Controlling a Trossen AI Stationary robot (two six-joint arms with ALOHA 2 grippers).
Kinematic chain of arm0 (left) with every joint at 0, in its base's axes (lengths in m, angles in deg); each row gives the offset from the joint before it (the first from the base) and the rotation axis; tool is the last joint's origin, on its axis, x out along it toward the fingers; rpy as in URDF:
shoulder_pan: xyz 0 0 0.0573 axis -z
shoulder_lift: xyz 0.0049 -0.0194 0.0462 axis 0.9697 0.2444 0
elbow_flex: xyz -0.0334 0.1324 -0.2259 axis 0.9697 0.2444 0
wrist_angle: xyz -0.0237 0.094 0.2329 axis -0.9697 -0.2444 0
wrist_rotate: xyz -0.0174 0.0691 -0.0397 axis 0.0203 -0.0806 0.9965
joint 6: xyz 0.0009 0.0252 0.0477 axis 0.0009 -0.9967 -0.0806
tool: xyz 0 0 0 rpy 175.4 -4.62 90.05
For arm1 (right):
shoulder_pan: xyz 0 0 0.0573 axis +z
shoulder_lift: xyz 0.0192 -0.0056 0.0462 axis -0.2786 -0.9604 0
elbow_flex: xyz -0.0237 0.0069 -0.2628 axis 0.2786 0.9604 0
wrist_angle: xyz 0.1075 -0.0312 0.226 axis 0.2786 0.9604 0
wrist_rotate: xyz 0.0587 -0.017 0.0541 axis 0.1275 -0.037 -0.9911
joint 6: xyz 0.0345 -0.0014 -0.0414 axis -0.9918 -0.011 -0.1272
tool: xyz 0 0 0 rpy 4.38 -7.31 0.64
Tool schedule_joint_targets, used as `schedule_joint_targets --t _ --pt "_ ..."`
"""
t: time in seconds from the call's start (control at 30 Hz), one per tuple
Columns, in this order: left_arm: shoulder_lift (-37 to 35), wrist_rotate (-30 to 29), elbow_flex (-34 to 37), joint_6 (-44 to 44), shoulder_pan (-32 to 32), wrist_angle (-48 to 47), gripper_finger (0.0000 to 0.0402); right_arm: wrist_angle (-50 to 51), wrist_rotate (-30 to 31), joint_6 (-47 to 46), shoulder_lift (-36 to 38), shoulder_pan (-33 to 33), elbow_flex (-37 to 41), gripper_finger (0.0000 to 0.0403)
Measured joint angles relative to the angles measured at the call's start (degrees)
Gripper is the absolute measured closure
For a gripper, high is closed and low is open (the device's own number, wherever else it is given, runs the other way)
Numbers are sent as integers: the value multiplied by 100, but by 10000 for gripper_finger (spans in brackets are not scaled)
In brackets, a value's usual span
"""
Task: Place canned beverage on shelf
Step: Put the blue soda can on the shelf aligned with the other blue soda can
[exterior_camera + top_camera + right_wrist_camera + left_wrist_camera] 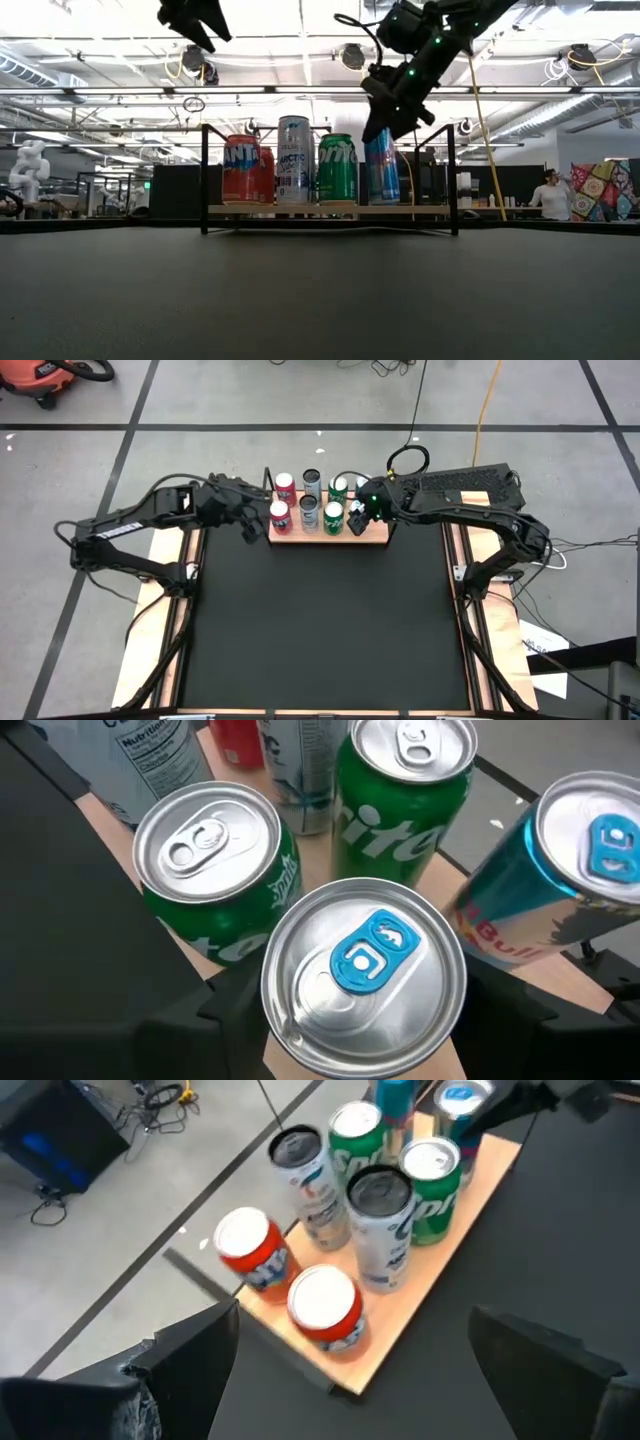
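Right pincer (362,1020) straddling upright blue-tab can (365,965), directly below it at shelf (375,536) right end, jaws narrow around its sides; left pincer (252,520) wide, empty, beside left end.

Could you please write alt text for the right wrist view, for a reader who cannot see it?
Seen from directly above, a blue-tabbed silver can sits between the right gripper's dark fingers, on the wooden shelf. Two green cans and a second blue can stand around it.
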Motion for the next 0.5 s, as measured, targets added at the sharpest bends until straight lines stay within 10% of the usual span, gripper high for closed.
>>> schedule_joint_targets --t 0.5 --pt "-339 123 707 51 -112 614 17 -536 -113 -182 178 -13 494 136"
